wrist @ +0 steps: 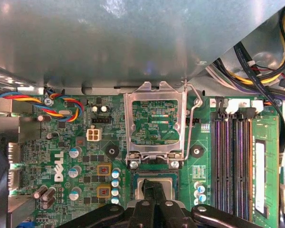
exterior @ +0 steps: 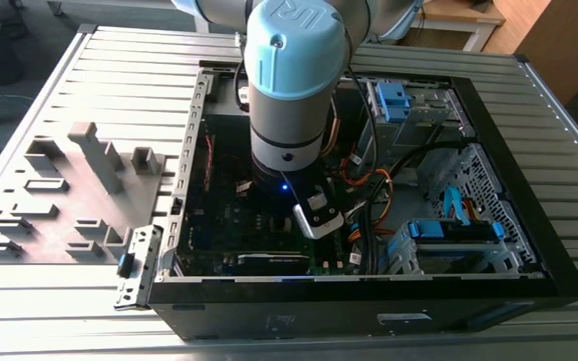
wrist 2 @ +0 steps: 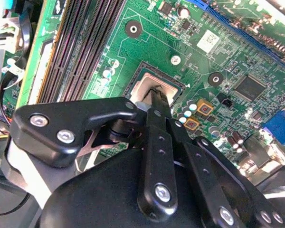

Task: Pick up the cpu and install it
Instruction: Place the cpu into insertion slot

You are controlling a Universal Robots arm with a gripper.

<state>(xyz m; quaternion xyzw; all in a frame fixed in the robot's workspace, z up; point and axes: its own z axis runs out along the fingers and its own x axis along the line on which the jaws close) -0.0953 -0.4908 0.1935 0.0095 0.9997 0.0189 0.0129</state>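
One cpu (wrist 2: 143, 89) lies in one socket (wrist 2: 164, 72), directly under the gripper (wrist 2: 157, 95). The gripper's fingers are drawn together, their tips at the cpu's top. One load plate (wrist: 156, 124) stands hinged open beside four memory slots (wrist: 232, 161). In the exterior view the arm (exterior: 289, 83) fills frame centre, walled in by the case (exterior: 369, 308).
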